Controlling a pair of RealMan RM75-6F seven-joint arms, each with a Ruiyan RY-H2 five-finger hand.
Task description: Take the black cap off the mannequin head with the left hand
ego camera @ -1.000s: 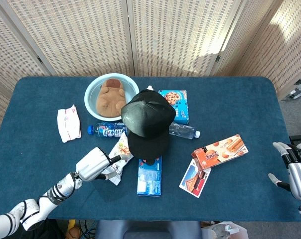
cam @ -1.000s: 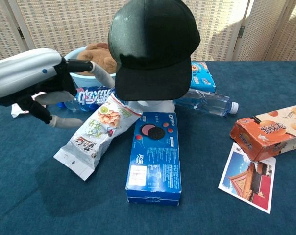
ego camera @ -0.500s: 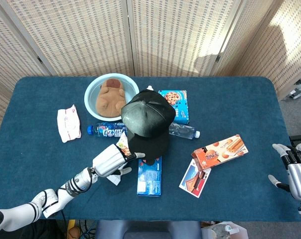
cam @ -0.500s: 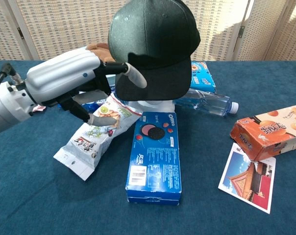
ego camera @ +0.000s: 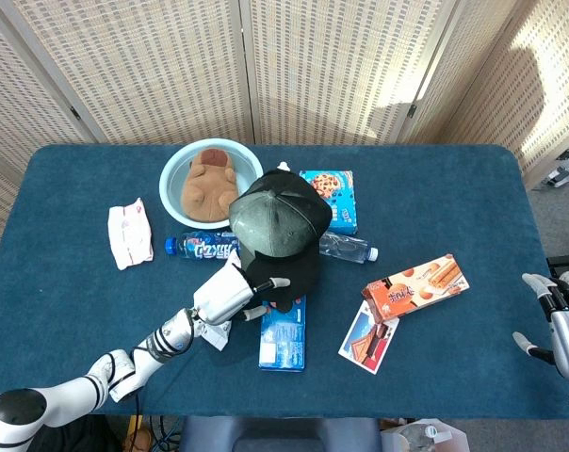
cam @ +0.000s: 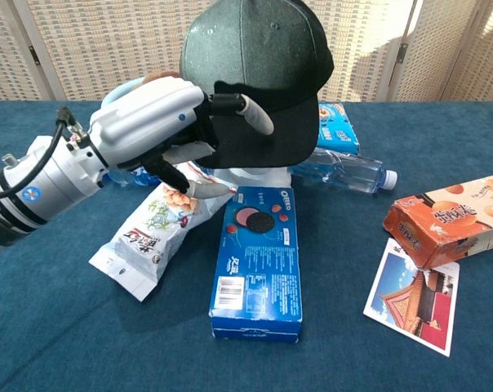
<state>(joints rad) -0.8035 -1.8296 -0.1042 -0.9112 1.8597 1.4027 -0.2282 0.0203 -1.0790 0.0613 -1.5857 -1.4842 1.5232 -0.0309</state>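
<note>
The black cap (cam: 259, 77) sits on a white mannequin head (cam: 246, 174) at the table's middle, brim toward me; the head is almost wholly hidden under the cap (ego camera: 280, 231). My left hand (cam: 169, 135) is at the brim's left side. Its fingers lie across the top of the brim and the thumb reaches beneath it, still spread apart. The same left hand (ego camera: 230, 292) shows in the head view just below the brim. My right hand (ego camera: 560, 315) hangs off the table's right edge with its fingers spread, holding nothing.
Under my left hand lie a snack bag (cam: 153, 233) and a blue Oreo box (cam: 256, 257). A clear bottle (cam: 344, 171), an orange biscuit box (cam: 446, 216) and a postcard (cam: 414, 298) lie to the right. A blue bowl (ego camera: 171, 169) holding a plush stands behind.
My left hand has moved right and forward from above the snack bag to the cap's brim, its fingers now over the brim. The right hand has barely moved.
</note>
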